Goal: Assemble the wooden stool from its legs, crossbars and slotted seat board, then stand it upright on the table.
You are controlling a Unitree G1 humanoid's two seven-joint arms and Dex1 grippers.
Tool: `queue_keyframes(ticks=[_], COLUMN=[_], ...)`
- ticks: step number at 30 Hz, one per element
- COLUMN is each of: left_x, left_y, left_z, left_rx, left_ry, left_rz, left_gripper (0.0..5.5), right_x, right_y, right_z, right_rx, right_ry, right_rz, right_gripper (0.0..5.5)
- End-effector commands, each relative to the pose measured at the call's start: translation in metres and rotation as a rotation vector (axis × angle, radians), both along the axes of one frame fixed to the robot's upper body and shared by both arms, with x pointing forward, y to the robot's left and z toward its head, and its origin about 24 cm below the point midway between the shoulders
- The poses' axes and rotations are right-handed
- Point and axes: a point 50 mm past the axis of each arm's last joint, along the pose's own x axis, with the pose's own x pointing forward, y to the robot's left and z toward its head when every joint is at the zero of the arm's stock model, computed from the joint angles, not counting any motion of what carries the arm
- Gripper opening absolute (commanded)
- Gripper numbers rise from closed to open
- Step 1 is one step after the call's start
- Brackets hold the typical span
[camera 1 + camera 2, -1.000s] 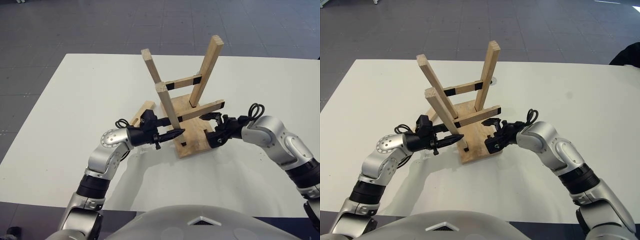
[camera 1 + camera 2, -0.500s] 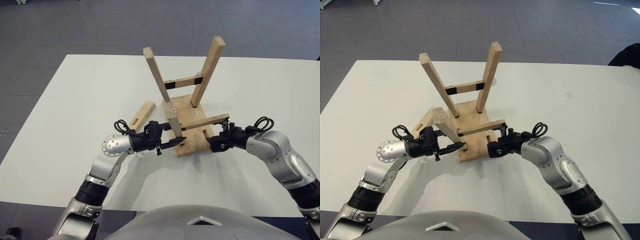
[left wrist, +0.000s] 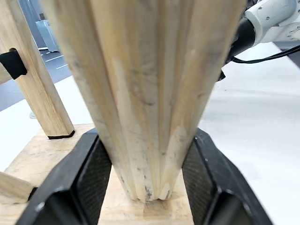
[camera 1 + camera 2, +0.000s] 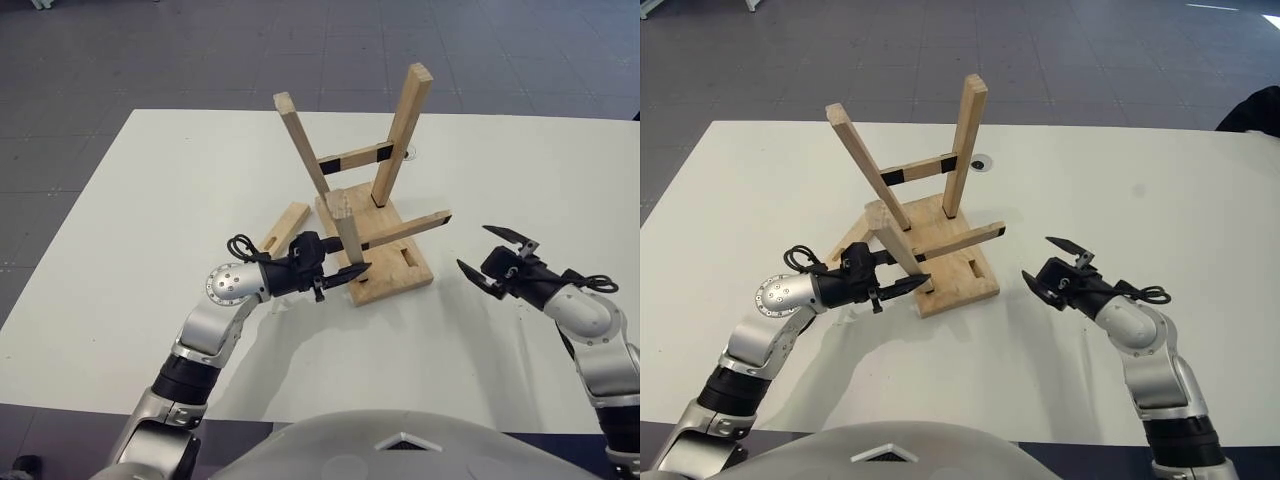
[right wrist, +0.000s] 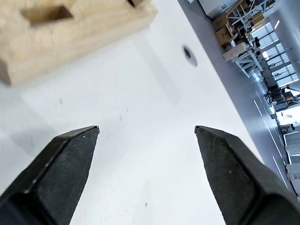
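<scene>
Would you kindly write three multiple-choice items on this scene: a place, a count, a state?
1. The loose leg lies: A. on the table beside the seat board B. across the board C. on the floor
2. Legs standing in the board: A. two B. three C. four
3. The right hand is: A. shut on the loose leg B. open and empty C. shut on the board
1 A: it lies flat left of the board. 2 B: two far legs, plus the near leg in the left hand. 3 B: its fingers spread over the table.
</scene>
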Motion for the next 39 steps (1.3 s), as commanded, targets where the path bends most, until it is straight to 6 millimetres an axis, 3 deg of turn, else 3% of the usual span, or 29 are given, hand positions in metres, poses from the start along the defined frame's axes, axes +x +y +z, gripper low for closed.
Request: queue_keyframes(ticks=[1, 4, 9, 14, 20, 25, 36, 39], left_x=[-0.013, -0.017, -0.013, -0.012, -0.013, -0.002, -0.001, 0.0], left_y=[0.018, 0.024, 0.035, 0.036, 0.038, 0.038, 0.032, 0.029], left_z=[-0.041, -0.046, -0.044, -0.04, -0.029, -0.018, -0.016, -0.008], left_rx=[0.23, 0.249, 0.271, 0.262, 0.183, 0.179, 0.185, 0.131], left_ry=[0.127, 0.15, 0.148, 0.12, 0.07, 0.007, -0.015, -0.035], left_rz=[0.05, 0.047, 0.063, -0.001, -0.073, -0.098, -0.083, -0.078], left_gripper=[2.05, 2.05, 2.05, 2.05, 2.05, 2.05, 2.05, 2.65], right_x=[0.014, 0.021, 0.038, 0.028, 0.021, 0.019, 0.018, 0.018], right_y=[0.02, 0.046, 0.072, 0.095, 0.094, 0.091, 0.086, 0.085], right_z=[-0.012, -0.012, -0.007, 0.004, 0.006, 0.007, 0.008, 0.008], right_rx=[0.031, 0.085, 0.139, 0.187, 0.178, 0.177, 0.167, 0.164], right_ry=[-0.007, -0.027, -0.059, -0.063, -0.045, -0.04, -0.042, -0.039], right_rz=[0.047, 0.106, 0.154, 0.231, 0.233, 0.216, 0.194, 0.191], right_gripper=[3.78, 3.78, 3.78, 3.78, 3.78, 3.78, 3.78, 3.78])
